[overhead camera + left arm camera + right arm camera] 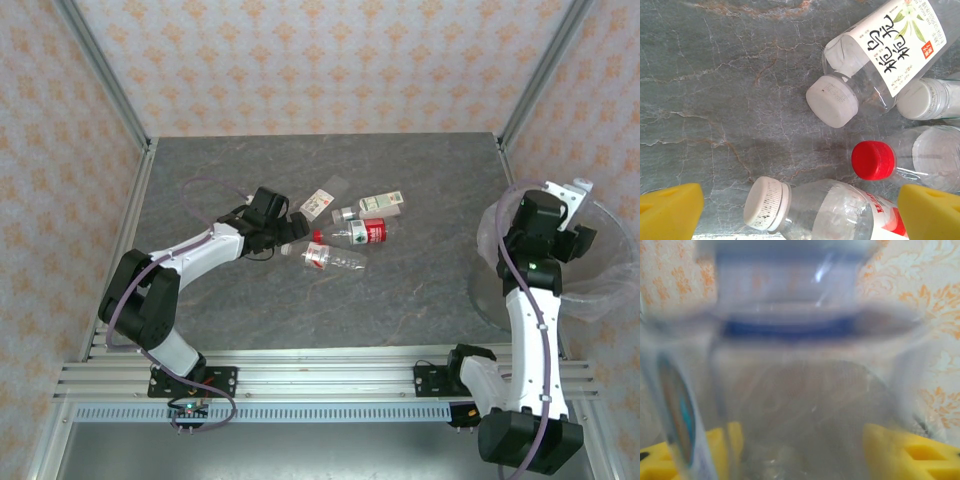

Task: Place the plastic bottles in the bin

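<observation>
A clear bottle (790,380) sits blurred against the right wrist lens, and the white-labelled bottle (890,45) is cut by the top edge of the left wrist view.

4 plastic bottles (880,55) on marbled table (715,90)

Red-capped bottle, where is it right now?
In the left wrist view, right of centre, the red-capped bottle lies below the white-labelled bottle and above the red-labelled bottle.
</observation>
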Robot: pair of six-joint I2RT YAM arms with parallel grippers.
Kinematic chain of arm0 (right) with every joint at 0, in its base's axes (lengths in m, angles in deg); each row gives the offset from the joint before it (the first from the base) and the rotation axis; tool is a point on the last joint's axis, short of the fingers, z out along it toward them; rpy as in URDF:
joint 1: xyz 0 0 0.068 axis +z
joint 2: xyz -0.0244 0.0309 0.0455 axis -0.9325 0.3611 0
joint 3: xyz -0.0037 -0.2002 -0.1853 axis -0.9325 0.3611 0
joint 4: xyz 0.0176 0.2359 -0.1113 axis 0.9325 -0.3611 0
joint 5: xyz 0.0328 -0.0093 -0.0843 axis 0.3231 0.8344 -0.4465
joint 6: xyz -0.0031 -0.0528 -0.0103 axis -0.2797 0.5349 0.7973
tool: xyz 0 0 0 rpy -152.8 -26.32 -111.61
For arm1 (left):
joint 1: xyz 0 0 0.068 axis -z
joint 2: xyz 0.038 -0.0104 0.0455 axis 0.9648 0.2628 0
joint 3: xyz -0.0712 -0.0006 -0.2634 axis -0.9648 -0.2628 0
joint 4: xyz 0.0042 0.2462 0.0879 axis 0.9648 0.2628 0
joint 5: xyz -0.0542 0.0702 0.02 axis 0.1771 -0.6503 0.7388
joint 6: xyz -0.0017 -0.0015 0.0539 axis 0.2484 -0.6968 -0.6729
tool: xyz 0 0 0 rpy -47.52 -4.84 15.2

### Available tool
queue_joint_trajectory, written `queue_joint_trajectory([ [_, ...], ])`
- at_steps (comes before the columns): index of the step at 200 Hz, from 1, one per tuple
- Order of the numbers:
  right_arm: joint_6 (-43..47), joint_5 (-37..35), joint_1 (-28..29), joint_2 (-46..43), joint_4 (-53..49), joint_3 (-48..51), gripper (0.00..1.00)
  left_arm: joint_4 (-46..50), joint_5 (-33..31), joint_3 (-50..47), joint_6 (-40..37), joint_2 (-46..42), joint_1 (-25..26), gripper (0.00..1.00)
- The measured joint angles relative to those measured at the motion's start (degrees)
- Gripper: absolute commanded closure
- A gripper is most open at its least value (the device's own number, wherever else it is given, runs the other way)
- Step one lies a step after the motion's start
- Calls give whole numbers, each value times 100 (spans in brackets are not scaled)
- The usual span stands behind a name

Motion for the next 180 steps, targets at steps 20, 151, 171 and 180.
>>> queue_joint_trajectory([
  [20, -22, 15, 0, -103, -146, -15, 20, 7, 4, 2, 0, 0, 0, 0],
  [151, -323, 470, 315, -127, -876, -409, 1, 9, 94, 11, 4, 22, -2, 0],
  [171, -352, 605, 509, -125, -911, -485, 1, 9, 109, 11, 4, 22, 0, 0],
  [180, -385, 758, 610, -131, -938, -535, 1, 9, 114, 11, 7, 22, -2, 0],
])
